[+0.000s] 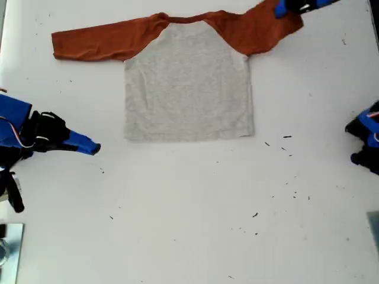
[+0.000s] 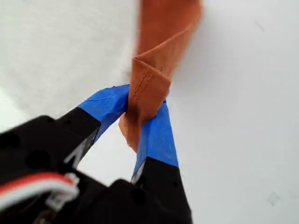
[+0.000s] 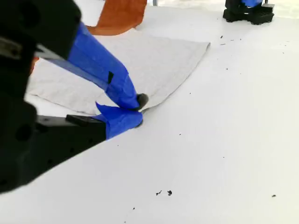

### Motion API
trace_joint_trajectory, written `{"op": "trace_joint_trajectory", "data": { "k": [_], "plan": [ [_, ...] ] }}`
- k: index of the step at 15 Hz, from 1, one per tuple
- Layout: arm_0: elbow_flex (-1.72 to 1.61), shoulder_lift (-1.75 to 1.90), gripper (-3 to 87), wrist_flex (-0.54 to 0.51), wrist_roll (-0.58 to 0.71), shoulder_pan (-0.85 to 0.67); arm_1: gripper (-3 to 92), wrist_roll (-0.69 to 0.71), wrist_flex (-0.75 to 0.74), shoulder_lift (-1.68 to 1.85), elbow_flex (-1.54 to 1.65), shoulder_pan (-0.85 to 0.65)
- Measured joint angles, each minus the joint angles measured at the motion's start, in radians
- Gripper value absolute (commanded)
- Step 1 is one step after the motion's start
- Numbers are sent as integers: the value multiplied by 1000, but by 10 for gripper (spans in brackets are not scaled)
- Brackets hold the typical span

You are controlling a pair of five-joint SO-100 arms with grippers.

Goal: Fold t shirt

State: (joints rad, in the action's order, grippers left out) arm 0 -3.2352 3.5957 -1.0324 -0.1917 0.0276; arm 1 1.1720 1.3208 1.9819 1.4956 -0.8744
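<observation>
In the exterior view, the small raglan t shirt (image 1: 188,83), with a heather-grey body and long rust-orange sleeves, lies flat on the white table (image 1: 195,225), toward the far side and a little left of centre. Its left sleeve stretches out straight. Its right sleeve is doubled back near the far right, where the first gripper (image 1: 283,8), wrapped in blue tape, grips its end; this looks like the start of folding that sleeve inward across the body. The second gripper (image 1: 95,147) sits at the view's left, near the shirt's near-left corner but apart from it, seemingly waiting. Most of the first arm is cut off by the top edge, and a second blue-and-black arm base (image 1: 367,139) shows only partly at the right edge. No print shows on the grey side facing up.

In the first wrist view, the jaws of the first gripper (image 2: 142,116) pinch a folded bunch of the orange sleeve (image 2: 154,70), lifted clear of the table. The cloth beyond the fold is blurred.

In the second wrist view, the blue tips of the second gripper (image 3: 131,109) are closed together on nothing, hovering just beside the grey hem's corner (image 3: 187,60). The gripper body hides much of the shirt.
</observation>
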Motion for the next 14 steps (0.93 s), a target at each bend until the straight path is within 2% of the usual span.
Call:
{"op": "trace_joint_trajectory", "data": {
  "k": [1,2,4,5,8,9,11,14],
  "plan": [
    [0,0,-1,0,-6,2,193,-77,-8,-15,-77,147],
    [0,0,-1,0,-8,2,255,-156,-55,-61,-137,298],
    [0,0,-1,0,-14,2,228,-256,-160,-187,-212,538],
    [0,0,-1,0,-14,2,218,-268,-164,-195,-230,584],
    [0,0,-1,0,-20,2,202,-334,-66,-86,-127,499],
    [0,0,-2,0,-18,6,130,-333,-60,18,-17,449],
    [0,0,6,0,8,35,37,-316,-67,247,278,339],
    [0,0,-4,35,-2,51,34,-345,-87,538,776,302]
  ]
}}
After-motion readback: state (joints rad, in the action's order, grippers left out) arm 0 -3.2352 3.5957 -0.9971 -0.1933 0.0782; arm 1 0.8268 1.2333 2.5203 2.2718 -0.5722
